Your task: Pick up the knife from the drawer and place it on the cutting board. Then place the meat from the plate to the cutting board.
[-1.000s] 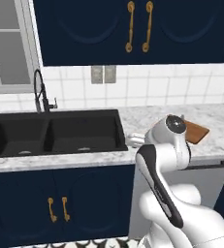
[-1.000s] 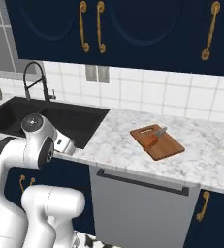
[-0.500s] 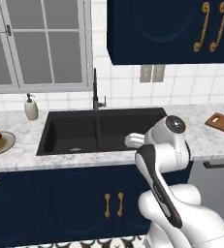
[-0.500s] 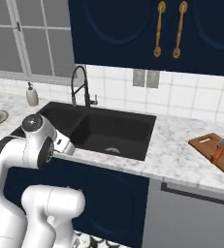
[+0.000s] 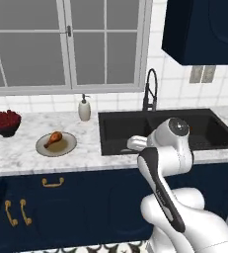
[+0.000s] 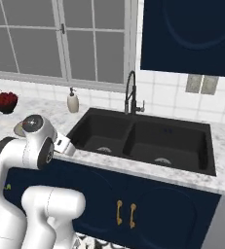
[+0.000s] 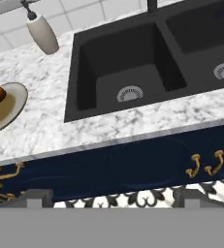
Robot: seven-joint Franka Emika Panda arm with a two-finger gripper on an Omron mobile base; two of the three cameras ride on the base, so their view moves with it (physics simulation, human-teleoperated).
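The table (image 5: 21, 158) is grey-white marble, with a black double sink (image 5: 160, 131) at its right. Left of the sink lies the round grey-beige plate (image 5: 56, 144), and on it the orange-brown meat (image 5: 53, 138), rounded end to the right. The jaws stand wide open and hold nothing. Earlier the view showed the board with the knife; since then the base has driven left.
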